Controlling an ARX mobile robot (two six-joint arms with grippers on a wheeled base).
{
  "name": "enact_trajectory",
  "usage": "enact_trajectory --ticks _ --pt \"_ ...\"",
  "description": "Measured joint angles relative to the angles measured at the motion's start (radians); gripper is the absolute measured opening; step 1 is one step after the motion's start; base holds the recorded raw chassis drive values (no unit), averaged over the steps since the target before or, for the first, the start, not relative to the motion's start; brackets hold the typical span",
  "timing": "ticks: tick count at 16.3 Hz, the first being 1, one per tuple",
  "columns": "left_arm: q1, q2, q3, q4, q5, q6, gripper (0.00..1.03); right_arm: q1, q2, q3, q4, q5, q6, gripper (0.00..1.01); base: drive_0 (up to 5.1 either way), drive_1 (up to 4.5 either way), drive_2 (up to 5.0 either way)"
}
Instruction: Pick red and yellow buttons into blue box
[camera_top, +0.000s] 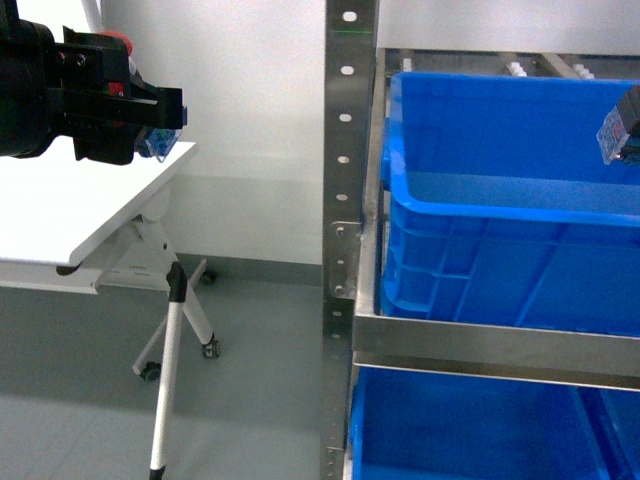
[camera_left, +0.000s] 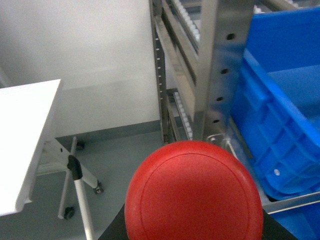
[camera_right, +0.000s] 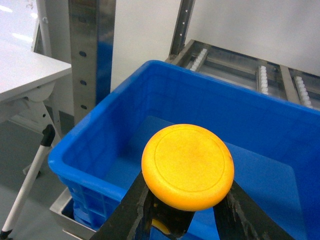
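Red button (camera_left: 194, 192) is filling the bottom of the left wrist view, its round cap facing the camera. Its black body is sitting between the dark fingers of the left pincer (camera_top: 150, 118), which is clamped on it. In the head view this pincer is reaching out level from the left edge, up above the corner of the white table (camera_top: 90, 195). It is hanging well to the left of the metal rack post (camera_top: 345, 240) and the blue box (camera_top: 500, 200), so the red button is not over the box.

Yellow button (camera_right: 188, 166) is sitting in the right pincer (camera_right: 185, 210), whose two black fingers are squeezing its body from both sides. This pincer is reaching out nearly level over the open blue box, with the blue floor of the box just below and behind it. In the head view only the tip of the right pincer is peeking in at the right edge, above the far part of the box.

Nothing is showing on the part of the box floor that can be seen. Another blue bin (camera_top: 470, 430) is sitting on the shelf below.
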Motion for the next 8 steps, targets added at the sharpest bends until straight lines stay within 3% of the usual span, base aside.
enact_trajectory --ticks 8 --pt "0.002 0.000 0.000 -0.002 0.000 0.000 0.24 0.000 0.000 -0.001 -0.008 0.000 0.000 0.26 4.8 -3.57 -1.3"
